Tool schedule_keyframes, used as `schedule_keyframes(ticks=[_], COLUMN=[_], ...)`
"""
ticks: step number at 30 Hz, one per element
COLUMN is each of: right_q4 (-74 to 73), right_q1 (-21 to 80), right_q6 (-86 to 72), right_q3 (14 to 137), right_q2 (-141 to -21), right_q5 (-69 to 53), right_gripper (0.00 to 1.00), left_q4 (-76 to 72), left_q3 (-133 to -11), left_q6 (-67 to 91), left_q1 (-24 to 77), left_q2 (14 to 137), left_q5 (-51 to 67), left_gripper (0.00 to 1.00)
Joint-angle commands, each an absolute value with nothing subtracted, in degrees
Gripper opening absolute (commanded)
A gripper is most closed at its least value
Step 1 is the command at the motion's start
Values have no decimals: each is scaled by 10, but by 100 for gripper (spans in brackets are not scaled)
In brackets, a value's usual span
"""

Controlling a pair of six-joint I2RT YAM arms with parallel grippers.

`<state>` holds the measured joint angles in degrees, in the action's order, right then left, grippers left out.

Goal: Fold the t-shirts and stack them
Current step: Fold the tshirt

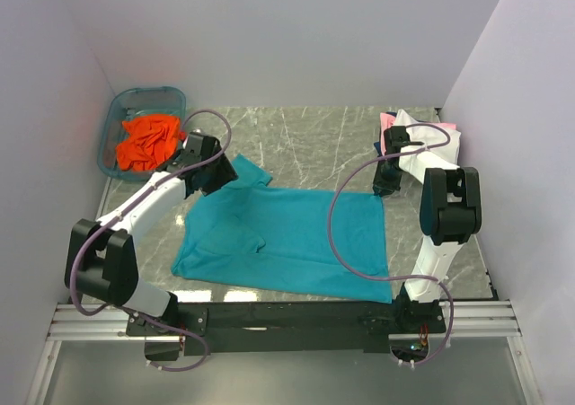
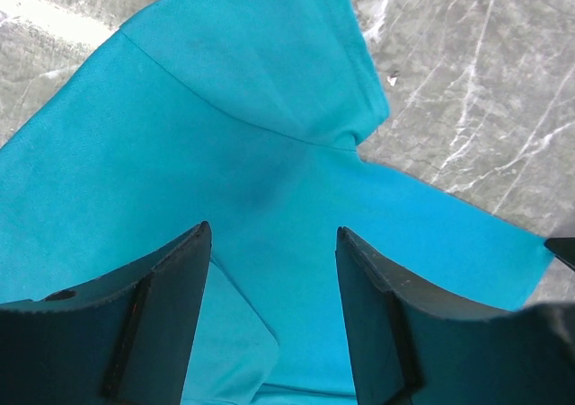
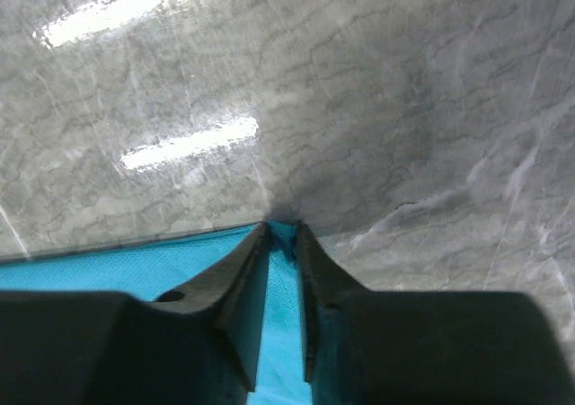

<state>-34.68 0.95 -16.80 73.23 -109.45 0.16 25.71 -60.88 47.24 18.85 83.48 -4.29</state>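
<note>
The teal t-shirt lies spread flat on the marble table, collar end to the left, one sleeve at the back left. My left gripper is open above that sleeve's shoulder; in the left wrist view teal cloth shows between its fingers. My right gripper is shut on the shirt's far right hem corner; in the right wrist view teal cloth is pinched between its fingers. The orange t-shirt lies crumpled in the tub. White and pink shirts lie at the back right.
A translucent blue plastic tub stands at the back left corner. White walls close in the left, back and right sides. Bare marble table shows behind the teal shirt. A dark rail runs along the near edge.
</note>
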Motion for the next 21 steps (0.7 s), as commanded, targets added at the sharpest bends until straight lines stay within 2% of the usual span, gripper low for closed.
schedule_keyframes(ticks=[1,2,5,7,21], right_q4=[-334,-338,-340,-342,-354], right_q1=[4,4,4,4,5], right_q6=[-163,-163,-166,-167,-173], right_q3=[741,741,734,730,708], right_q2=[-1096,-1096,-1090,-1085,-1059], right_q5=[2,3,9,14,4], right_gripper=[22,15,4,1,0], left_q4=[233,233,229,228,244], left_q3=[-638,-645,-666,-685,-950], left_q6=[466,463,446,424,327], left_q1=[189,190,189,189,163], left_q2=[847,857,888,911,1179], left_q5=[-47,-49,-55,-61,-78], left_gripper=[64,64,63,63,49])
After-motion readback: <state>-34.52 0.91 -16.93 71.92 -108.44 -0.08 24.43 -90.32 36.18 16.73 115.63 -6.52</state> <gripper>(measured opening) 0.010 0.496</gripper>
